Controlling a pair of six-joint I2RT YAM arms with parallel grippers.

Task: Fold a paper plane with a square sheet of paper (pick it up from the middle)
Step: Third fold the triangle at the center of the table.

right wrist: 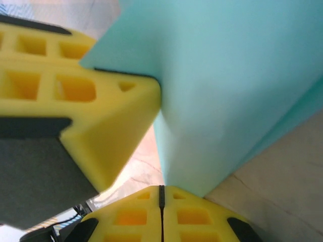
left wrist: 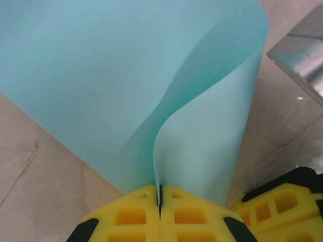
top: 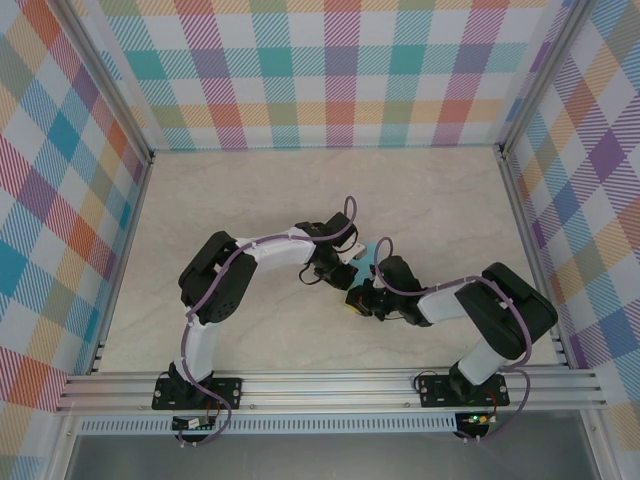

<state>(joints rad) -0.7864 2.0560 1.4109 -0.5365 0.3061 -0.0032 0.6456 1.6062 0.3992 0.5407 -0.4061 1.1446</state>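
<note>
"Gripping anything with the left gripper (left wrist: pixel 160 204) right now?"

"Yes. I am watching its blocky yellow fingers (left wrist: pixel 131 218) pressing flat against each other. They are pinching the lower edge of the thin, matte, light turquoise square sheet of paper (left wrist: pixel 126 75). The sheet is rising from the jaws and curling over in a soft bend, with no sharp crease showing."

"And the other side?"

"The right gripper (right wrist: pixel 161 196) is also clamping tight, its jaws meeting on the bottom of the same sheet. Through its wrist camera I am seeing the left fingers sitting just beside it, touching the sheet's edge."

"Where is the sheet sitting?"

"It is standing between the two wrists, near the middle of the pale marble-patterned tabletop (top: pixel 250 200). From above I am making out a small turquoise patch there, with both arms bending inward towards it. I cannot tell whether its far edge is touching the tabletop."
</note>
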